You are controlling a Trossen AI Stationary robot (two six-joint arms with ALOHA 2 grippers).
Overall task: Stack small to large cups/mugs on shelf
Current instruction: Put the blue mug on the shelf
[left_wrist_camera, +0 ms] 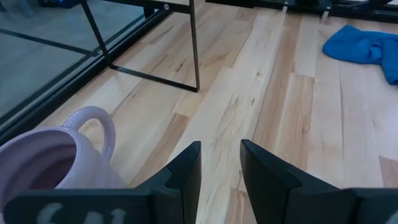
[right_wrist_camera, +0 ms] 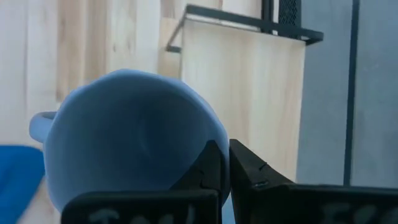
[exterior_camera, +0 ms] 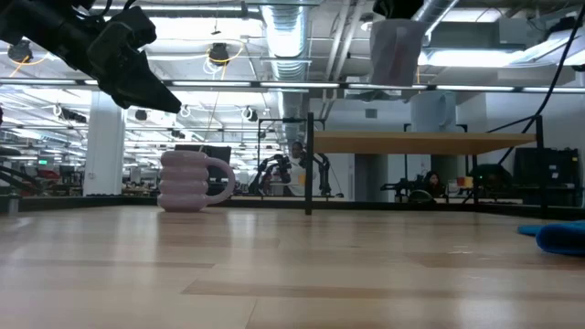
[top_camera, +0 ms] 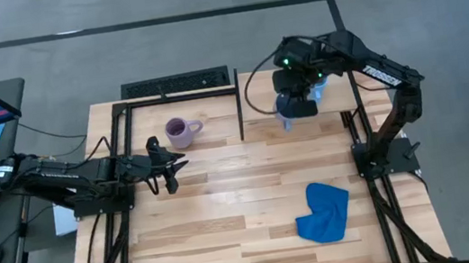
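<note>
The right claw (right_wrist_camera: 224, 163), up in the top right, pinches the blue mug (right_wrist_camera: 134, 134) and should lower it slowly, flat onto the shelf (right_wrist_camera: 249, 87).

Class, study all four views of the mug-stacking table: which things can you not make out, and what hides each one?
- Third mug: a second light blue one, on the shelf, partly hidden by the right gripper in the high view.
- Held blue mug in the high view: mostly covered by the right gripper.
- Shelf top: low view sees it edge-on.
- Blue cloth: cut by the low view's edge.
</note>
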